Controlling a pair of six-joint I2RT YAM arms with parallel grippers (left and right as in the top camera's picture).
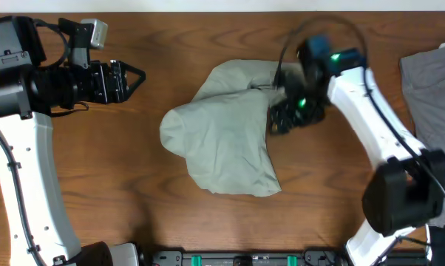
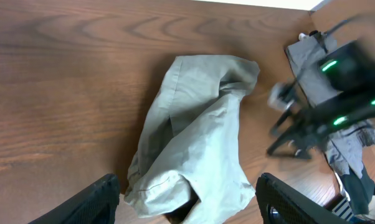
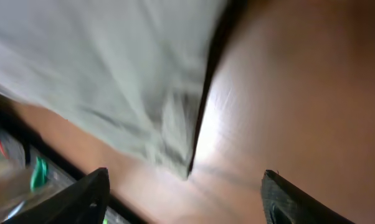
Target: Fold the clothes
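Observation:
The clothes, a pair of pale khaki-green shorts (image 1: 226, 140), lie bunched and partly doubled over in the middle of the wooden table (image 1: 134, 170). My right gripper (image 1: 279, 118) hovers at their right edge, blurred. In the right wrist view it (image 3: 184, 180) is open, with only table between the fingers and the shorts' edge (image 3: 113, 68) just beyond them. My left gripper (image 1: 136, 75) is open, off to the left and apart from the cloth. In the left wrist view it (image 2: 187, 183) frames the near end of the shorts (image 2: 194, 137) from a distance.
Darker grey garments (image 1: 429, 81) lie at the table's right edge, also showing behind the right arm (image 2: 334, 74) in the left wrist view. A dark rail (image 1: 245, 258) runs along the front edge. Bare wood surrounds the shorts.

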